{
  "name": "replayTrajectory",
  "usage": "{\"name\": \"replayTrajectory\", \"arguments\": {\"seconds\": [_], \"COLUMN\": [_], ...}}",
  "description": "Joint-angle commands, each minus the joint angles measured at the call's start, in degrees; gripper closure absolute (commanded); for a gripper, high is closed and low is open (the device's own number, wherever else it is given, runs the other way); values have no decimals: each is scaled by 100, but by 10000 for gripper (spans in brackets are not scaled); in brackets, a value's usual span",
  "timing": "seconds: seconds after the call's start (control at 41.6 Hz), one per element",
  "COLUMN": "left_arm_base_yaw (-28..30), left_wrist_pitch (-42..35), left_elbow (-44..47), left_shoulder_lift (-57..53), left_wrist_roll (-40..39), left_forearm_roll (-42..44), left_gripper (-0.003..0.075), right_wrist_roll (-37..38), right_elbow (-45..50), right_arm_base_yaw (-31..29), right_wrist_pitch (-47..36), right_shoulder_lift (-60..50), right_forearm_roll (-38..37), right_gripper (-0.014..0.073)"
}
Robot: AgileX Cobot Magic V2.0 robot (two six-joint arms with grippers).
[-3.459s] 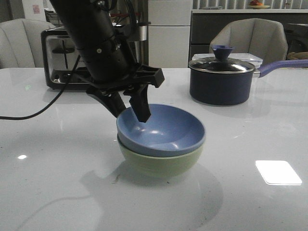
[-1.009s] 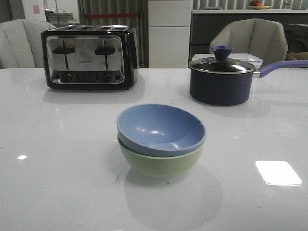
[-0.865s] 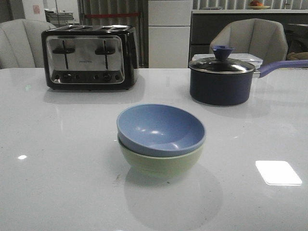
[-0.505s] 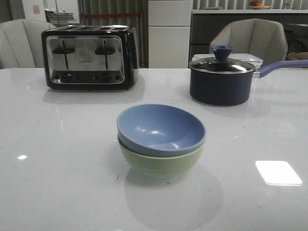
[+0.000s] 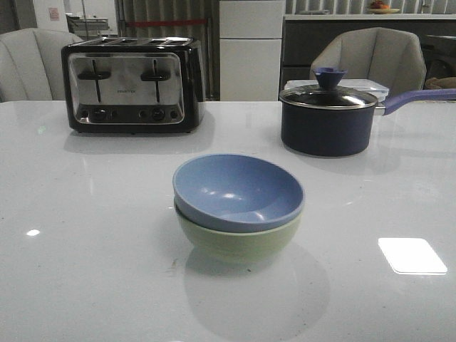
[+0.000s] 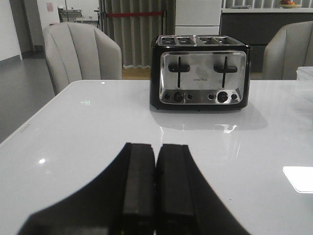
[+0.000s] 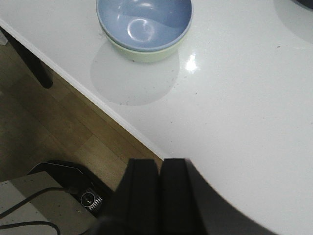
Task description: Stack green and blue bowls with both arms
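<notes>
The dusty blue bowl (image 5: 239, 191) sits nested inside the pale green bowl (image 5: 239, 242) in the middle of the white table; the pair stands free. Both also show in the right wrist view, the blue bowl (image 7: 144, 22) in the green bowl (image 7: 146, 53) near the table's edge. Neither arm shows in the front view. My left gripper (image 6: 156, 149) is shut and empty, raised over the table and facing the toaster. My right gripper (image 7: 160, 164) is shut and empty, raised above the table's front edge, well away from the bowls.
A black and chrome toaster (image 5: 132, 85) stands at the back left and shows in the left wrist view (image 6: 201, 72). A dark navy lidded saucepan (image 5: 328, 117) with a long handle stands at the back right. Grey chairs stand behind the table. The wooden floor (image 7: 63, 132) lies past the table edge.
3.5 s ago my left arm held its gripper at the blue bowl's rim; it has withdrawn out of the front view. Over the last second only my left arm has moved.
</notes>
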Motion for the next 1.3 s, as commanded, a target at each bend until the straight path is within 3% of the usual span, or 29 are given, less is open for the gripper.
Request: {"name": "replayTrajectory", "arguments": {"seconds": [0.0, 0.072, 1.177, 1.273], "left_arm_base_yaw": [29, -6, -211, -211], "left_wrist_pitch": [-913, -1220, -1196, -1196], "left_elbow": [87, 242, 232, 232], "left_shoulder_lift": [-109, -118, -107, -107], "left_wrist_roll": [-45, -45, -45, -45], "left_forearm_roll": [-118, -118, -118, -118], "left_gripper": [627, 627, 627, 627], "right_wrist_roll": [-24, -24, -24, -24], "right_elbow": [-163, -163, -114, 118], "right_arm_base_yaw": [-13, -13, -20, -364], "right_wrist_pitch": [-339, -339, -352, -661], "right_shoulder_lift": [6, 6, -91, -358], "right_forearm_roll": [7, 7, 7, -27], "right_gripper": [537, 537, 537, 537]}}
